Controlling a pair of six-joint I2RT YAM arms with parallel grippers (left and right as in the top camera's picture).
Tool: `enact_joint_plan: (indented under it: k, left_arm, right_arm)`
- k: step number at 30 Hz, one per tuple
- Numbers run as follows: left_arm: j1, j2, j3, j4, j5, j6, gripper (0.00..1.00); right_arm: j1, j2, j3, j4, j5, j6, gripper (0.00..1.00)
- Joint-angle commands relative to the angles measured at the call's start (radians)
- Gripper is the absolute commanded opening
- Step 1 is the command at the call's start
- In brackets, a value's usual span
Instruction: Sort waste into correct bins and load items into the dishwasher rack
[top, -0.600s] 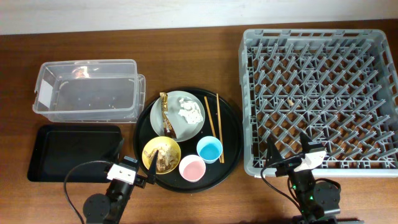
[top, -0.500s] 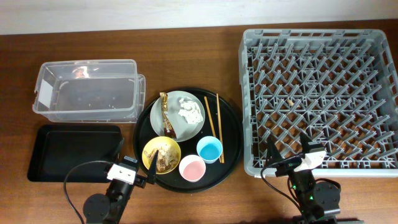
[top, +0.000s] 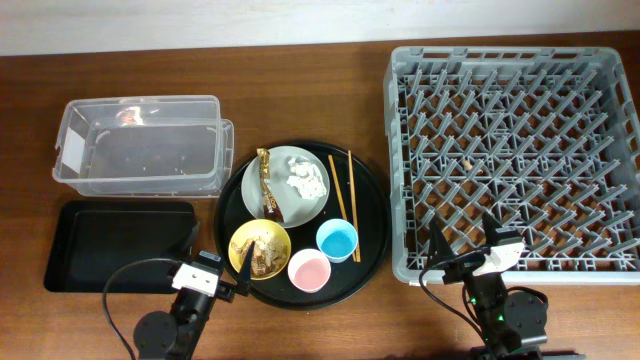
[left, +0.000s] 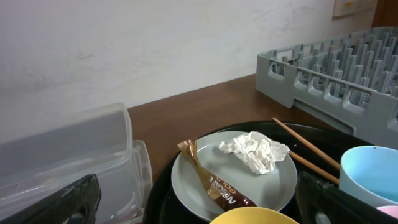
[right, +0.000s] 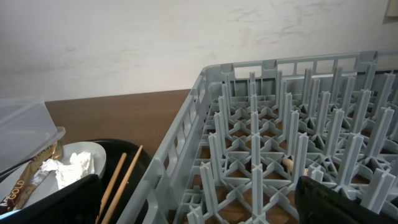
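On the round black tray, a pale grey plate (top: 285, 200) holds a white tissue (top: 303, 178) and a brown-gold wrapper (top: 266, 183). A yellow bowl (top: 259, 249) holds brownish scraps. A pink cup (top: 309, 270), a blue cup (top: 337, 240) and chopsticks (top: 345, 203) lie beside them. The clear tub (top: 140, 150) and the black tray (top: 118, 245) are at the left, the grey rack (top: 515, 160) at the right. My left gripper (top: 217, 252) is open and empty just before the bowl, facing the plate (left: 273, 186). My right gripper (top: 467, 240) is open and empty at the rack's front edge (right: 186, 155).
The round black tray (top: 372, 215) sits between the bins and the rack, close to the rack's left wall. The clear tub's lid (top: 226, 150) leans on its right side. A small brown scrap (top: 467, 160) lies inside the rack. A wall stands behind the table.
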Motion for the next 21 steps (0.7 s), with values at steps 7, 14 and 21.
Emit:
enact_joint_plan:
  k: [7, 14, 21]
  left_arm:
    - [0.006, -0.005, -0.003, -0.005, 0.011, 0.013, 0.99]
    - [0.006, -0.005, -0.003, -0.005, 0.011, 0.013, 0.99]
    - [0.003, 0.006, -0.002, 0.002, 0.199, 0.005, 0.99]
  right_arm:
    - [-0.008, -0.006, -0.009, 0.003, -0.012, 0.005, 0.99]
    - [-0.008, -0.006, -0.009, 0.003, -0.012, 0.005, 0.99]
    - [-0.008, 0.012, -0.009, 0.01, -0.064, 0.067, 0.99]
